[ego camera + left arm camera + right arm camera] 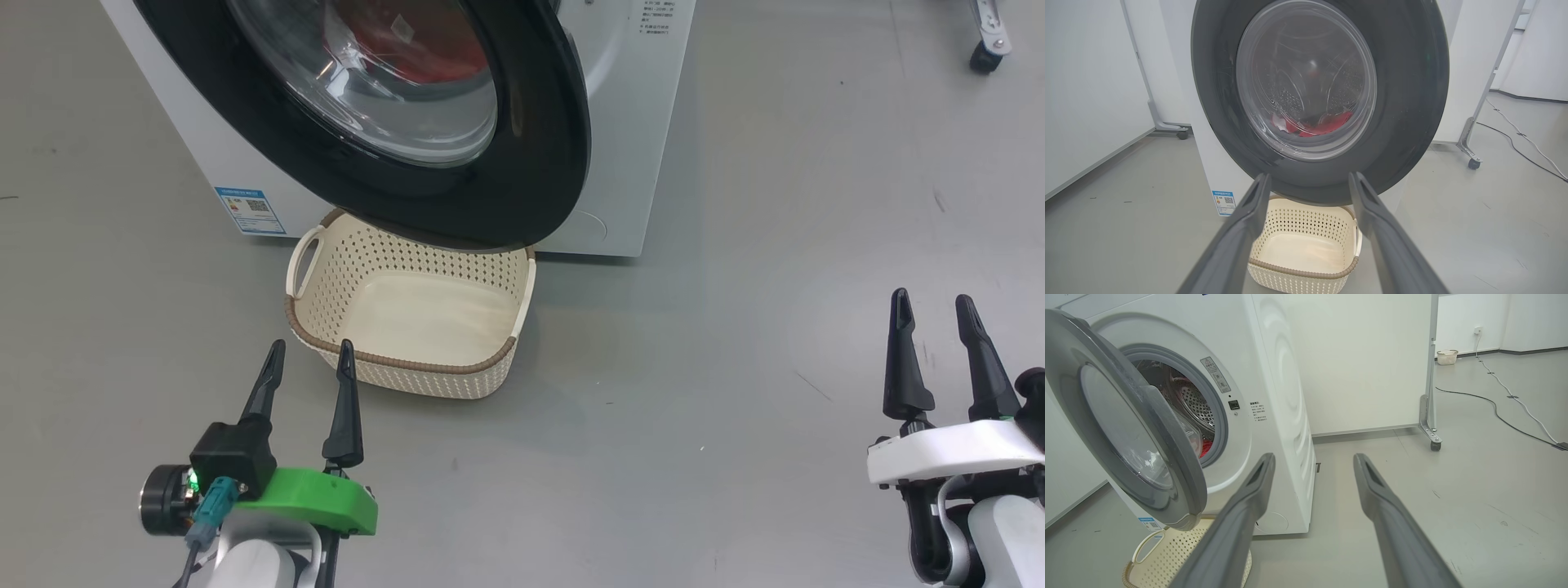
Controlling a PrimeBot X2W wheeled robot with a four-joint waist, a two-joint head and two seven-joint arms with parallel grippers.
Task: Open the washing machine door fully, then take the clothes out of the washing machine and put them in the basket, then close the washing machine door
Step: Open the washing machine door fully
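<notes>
- Door in the head view stood part open, its black rim hanging over the far end of the basket. Red clothes showed through the glass. My left gripper sat just before the basket and my right gripper well off to the side, both spread wide and empty.
- Left wrist view: my fingers framed the door's lower rim. The clothes lay low in the drum behind the glass. I judged them soft, light and limp, best pinched at a bunched fold.
- Right wrist view: the door's free edge stood nearest my fingers, with a gap between it and the machine. I judged the door stiff, hinged and glossy, so likely slick. Hooking a finger behind that free edge, far from the hinge, looked the surest hold. The basket seemed light enough to slide if bumped.
</notes>
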